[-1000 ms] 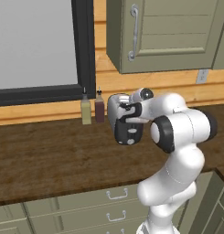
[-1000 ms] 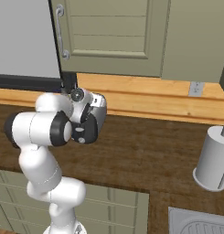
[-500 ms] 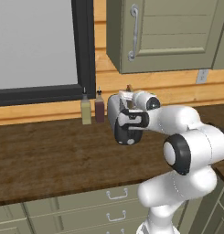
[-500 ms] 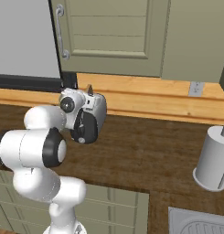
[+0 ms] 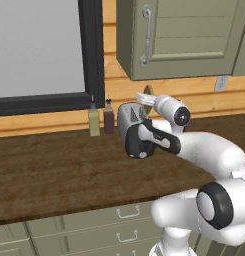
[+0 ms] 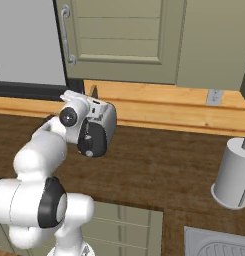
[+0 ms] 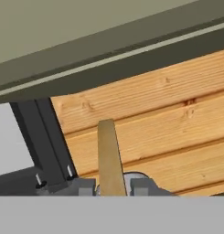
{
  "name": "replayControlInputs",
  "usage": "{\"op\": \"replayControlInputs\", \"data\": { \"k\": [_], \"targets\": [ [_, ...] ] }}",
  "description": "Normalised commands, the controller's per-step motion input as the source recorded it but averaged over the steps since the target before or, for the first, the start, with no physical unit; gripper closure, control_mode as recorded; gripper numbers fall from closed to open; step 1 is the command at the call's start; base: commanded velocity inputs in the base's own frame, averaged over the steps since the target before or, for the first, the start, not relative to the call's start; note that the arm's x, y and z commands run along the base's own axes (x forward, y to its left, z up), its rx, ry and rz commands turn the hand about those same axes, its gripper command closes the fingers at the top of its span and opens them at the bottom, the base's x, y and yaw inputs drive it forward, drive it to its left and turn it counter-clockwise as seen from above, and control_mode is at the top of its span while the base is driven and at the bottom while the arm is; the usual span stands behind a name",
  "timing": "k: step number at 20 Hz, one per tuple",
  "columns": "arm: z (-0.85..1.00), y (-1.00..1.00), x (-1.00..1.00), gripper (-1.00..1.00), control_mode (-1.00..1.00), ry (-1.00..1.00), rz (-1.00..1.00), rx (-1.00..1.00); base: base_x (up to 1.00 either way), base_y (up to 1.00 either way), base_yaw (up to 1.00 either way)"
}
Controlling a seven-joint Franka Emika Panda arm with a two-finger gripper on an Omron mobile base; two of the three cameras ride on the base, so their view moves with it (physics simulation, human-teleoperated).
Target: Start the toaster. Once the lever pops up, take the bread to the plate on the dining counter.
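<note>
The silver toaster [image 5: 130, 122] stands on the dark wood worktop by the plank wall, its black end panel with the knob [image 6: 92, 140] facing me. My gripper [image 7: 112, 187] hangs just above the toaster's top and is shut on the bread [image 7: 109, 153]. This tan slice is seen edge-on, rising from between the two fingertips [image 7: 85, 187]. The bread's top edge [image 5: 147, 91] pokes up behind the white hand, and again as the bread [image 6: 93, 92] from the other side. The plate and the dining counter are out of view.
Two small bottles [image 5: 94, 122] stand left of the toaster under the dark window frame [image 5: 91, 47]. A sage cabinet [image 5: 184, 35] hangs close overhead. On the right are a paper towel roll [image 6: 236, 172] and a sink corner [image 6: 219, 245].
The arm's elbow has swung outward and lower while the hand stayed over the toaster. The bread's top edge shows slightly higher above the toaster than before.
</note>
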Motion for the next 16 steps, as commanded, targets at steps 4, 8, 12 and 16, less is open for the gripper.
{"op": "replayControlInputs", "data": {
  "k": [4, 8, 12, 16],
  "targets": [
    [0.61, 0.0, -1.0, 1.0, -1.0, 0.18, 0.0, 0.07, 0.0, 0.0, 0.0],
    [0.95, 0.0, -1.0, 1.0, -1.0, 0.34, 0.0, 0.14, 0.0, 0.0, 0.0],
    [0.84, 0.0, -1.0, 1.0, -1.0, 0.45, 0.0, 0.11, 0.0, 0.0, 0.0],
    [0.11, 0.02, -1.0, 1.0, -1.0, 0.39, 0.0, 0.02, 0.0, 0.0, 0.0]
  ]
}}
